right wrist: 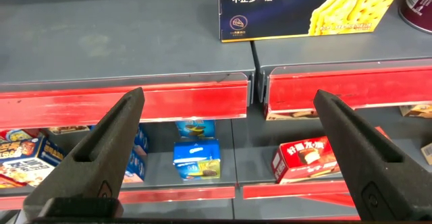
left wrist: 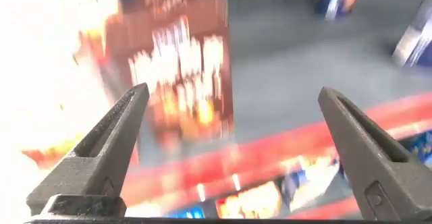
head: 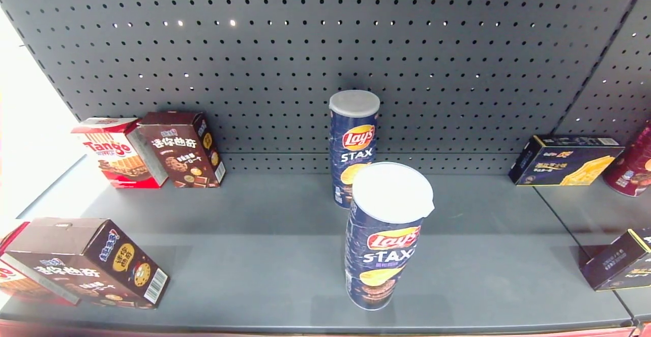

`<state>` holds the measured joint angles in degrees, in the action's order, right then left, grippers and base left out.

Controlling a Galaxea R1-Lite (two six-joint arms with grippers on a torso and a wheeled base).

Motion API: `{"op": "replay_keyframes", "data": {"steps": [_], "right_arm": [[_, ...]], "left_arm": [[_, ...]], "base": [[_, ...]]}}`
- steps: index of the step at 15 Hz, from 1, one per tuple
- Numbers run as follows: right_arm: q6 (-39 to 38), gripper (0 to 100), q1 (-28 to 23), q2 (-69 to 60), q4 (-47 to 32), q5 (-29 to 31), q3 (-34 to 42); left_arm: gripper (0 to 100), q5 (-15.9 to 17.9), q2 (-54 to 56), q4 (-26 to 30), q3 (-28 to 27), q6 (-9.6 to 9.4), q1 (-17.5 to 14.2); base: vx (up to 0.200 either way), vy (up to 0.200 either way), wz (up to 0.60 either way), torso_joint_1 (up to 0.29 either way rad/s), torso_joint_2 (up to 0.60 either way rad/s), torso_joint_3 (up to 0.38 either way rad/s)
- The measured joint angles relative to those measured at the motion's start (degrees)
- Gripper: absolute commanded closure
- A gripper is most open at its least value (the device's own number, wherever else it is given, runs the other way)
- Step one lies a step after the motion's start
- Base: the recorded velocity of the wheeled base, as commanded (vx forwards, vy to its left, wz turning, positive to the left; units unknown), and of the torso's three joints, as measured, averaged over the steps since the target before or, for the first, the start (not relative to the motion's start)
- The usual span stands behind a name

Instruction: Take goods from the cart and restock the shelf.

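Two tall dark-blue chip cans stand upright on the grey shelf point(head: 254, 255), one at the front point(head: 385, 235) and one behind it point(head: 353, 144) near the pegboard. My left gripper point(left wrist: 233, 109) is open with nothing between its fingers; beyond it lies a blurred brown box point(left wrist: 182, 62) at the shelf's front edge. My right gripper point(right wrist: 229, 116) is open and empty too, in front of the red shelf edge strip point(right wrist: 182, 99), below a dark box with yellow wafers point(right wrist: 304, 8).
A red wafer box point(head: 117, 151) and a brown cookie box point(head: 183, 149) stand at the back left. Another brown cookie box point(head: 86, 261) lies front left. Dark boxes point(head: 564, 160) point(head: 618, 261) sit at the right. Lower shelves hold small snack packs point(right wrist: 196, 160).
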<state>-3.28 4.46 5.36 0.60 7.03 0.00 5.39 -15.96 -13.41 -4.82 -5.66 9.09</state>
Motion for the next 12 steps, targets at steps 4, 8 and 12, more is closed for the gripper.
{"op": "replay_keyframes", "data": {"steps": [4,8,12], "right_arm": [[0.0,0,0.0,0.0,0.0,0.0,0.0],[0.0,0,0.0,0.0,0.0,0.0,0.0],[0.0,0,0.0,0.0,0.0,0.0,0.0]], "left_arm": [[0,0.6,8.8,13.4,4.2,0.22,-1.1],[0,0.1,10.1,13.6,4.7,1.32,-1.2],[0,0.1,10.4,13.6,4.7,1.37,-1.3]], "base": [[0.000,0.000,0.00,0.000,0.00,0.000],[0.000,0.000,0.00,0.000,0.00,0.000],[0.000,0.000,0.00,0.000,0.00,0.000]]}}
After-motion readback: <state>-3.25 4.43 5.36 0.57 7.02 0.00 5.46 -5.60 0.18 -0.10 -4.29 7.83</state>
